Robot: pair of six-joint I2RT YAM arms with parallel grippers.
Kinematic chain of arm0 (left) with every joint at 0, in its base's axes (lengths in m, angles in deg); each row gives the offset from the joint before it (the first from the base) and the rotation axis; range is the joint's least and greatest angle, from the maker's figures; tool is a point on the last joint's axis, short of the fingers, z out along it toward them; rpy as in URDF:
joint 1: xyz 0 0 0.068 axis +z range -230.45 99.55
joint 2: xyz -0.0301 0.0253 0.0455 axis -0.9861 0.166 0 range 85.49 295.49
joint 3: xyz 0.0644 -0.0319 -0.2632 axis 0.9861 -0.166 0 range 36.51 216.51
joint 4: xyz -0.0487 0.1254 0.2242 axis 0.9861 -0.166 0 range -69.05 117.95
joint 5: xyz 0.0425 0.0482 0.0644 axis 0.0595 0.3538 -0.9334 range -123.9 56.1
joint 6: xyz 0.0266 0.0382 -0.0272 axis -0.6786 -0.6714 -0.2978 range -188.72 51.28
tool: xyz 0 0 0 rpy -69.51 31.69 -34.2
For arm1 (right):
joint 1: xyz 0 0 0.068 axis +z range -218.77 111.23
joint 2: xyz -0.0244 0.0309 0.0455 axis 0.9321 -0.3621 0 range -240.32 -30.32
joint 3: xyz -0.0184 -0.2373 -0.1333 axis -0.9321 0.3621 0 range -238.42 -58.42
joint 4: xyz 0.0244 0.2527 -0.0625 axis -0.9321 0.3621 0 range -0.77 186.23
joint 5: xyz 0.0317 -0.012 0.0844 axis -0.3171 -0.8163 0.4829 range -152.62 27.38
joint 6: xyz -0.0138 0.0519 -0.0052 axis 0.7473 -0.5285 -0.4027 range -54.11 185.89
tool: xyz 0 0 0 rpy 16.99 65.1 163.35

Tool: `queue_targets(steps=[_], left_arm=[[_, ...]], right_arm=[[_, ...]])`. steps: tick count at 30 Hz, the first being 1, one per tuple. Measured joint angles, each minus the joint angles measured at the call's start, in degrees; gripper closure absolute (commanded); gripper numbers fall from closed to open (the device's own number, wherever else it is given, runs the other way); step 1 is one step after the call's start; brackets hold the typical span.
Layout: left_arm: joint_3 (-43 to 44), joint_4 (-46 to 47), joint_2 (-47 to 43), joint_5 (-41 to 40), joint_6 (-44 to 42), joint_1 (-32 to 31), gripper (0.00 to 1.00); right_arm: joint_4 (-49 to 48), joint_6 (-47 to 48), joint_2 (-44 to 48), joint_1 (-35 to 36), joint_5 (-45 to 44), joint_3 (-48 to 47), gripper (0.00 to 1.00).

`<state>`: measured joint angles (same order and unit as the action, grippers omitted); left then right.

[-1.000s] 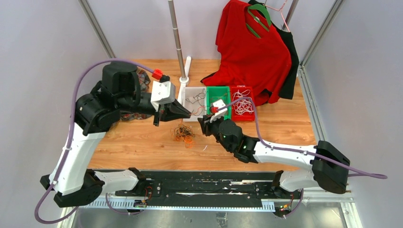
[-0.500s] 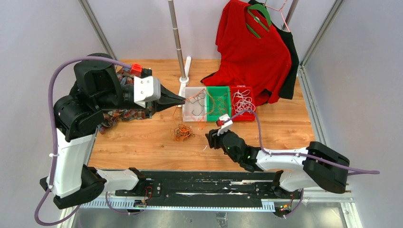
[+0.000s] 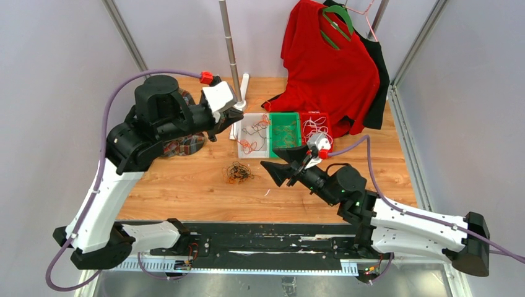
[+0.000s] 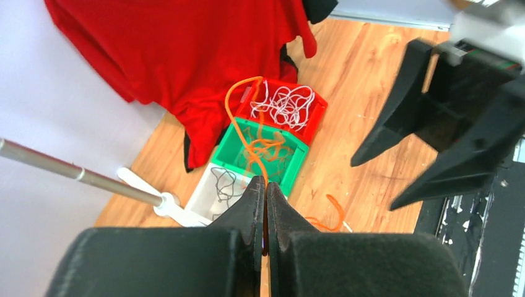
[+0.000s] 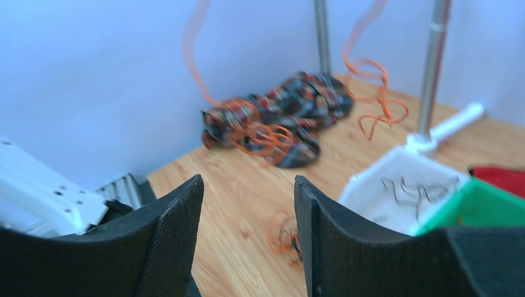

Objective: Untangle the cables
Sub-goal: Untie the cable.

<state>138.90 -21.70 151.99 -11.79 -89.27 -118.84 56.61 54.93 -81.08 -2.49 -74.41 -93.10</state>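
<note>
Partway there: pinching an orange cable (image 4: pixel 263 148) in the clenched left jaws, strung up over the green bin (image 4: pixel 225 143); carrying nothing in the released right jaws. Leaves one tangle (image 3: pixel 239 172) loose on the counter (image 3: pixel 186 179).

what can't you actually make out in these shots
- Left wrist view: where the orange cable ends, hidden between the shut left fingers.
- Right wrist view: the patterned cloth is blurred; the orange strands run off the upper edge.
- Top view: wires in the green bin are too small to tell apart.
</note>
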Motion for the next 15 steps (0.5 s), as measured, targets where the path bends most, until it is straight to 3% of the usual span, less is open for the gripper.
queue_targets(steps=[7, 15], left_arm=[[-1.86, 2.86, 0.0, -3.32, 3.76, 0.0, 1.0], [-1.86, 3.37, -0.02, -3.06, 5.31, 0.0, 1.0]], right_arm=[[1.84, 3.45, -0.44, 0.72, 5.27, -6.47, 0.41], [1.7, 9.77, -10.67, 0.72, 4.63, -12.74, 0.41]])
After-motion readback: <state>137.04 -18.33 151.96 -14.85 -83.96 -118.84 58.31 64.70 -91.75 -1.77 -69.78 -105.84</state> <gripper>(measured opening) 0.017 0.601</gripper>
